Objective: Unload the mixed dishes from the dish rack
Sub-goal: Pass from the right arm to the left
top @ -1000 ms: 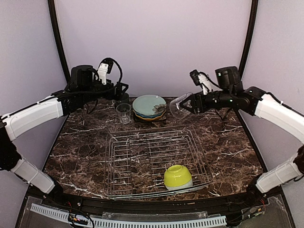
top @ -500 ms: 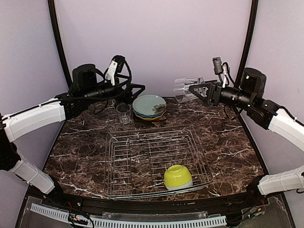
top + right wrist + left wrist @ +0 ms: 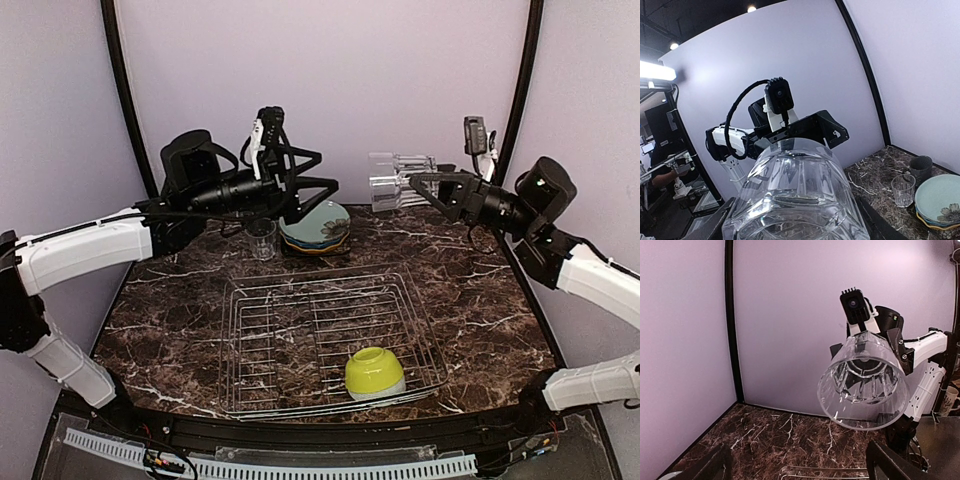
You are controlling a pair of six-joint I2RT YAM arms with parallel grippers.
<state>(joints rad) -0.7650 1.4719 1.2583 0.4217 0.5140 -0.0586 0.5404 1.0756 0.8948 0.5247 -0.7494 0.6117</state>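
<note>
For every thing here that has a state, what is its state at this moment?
Left gripper: jaws open, empty, in the air.
Right gripper: jaws shut on the held glass.
Held glass: in the air, lying sideways.
Second glass: upright on the table.
Plates: stacked on the table.
Bowl: upside down in the dish rack.
Mug: upright on the table.

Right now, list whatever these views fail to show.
- Dark grey mug: lost behind the left arm in the top external view, small in the right wrist view.
- Plate stack: lower plates show only as thin rims. The left pincer covers its upper-left edge from above, and the right wrist view crops it.
- Right pincer: in its own wrist view, the held glass blocks the fingertips.
- Left pincer's fingertips: cropped by the left wrist view's bottom edge.
</note>
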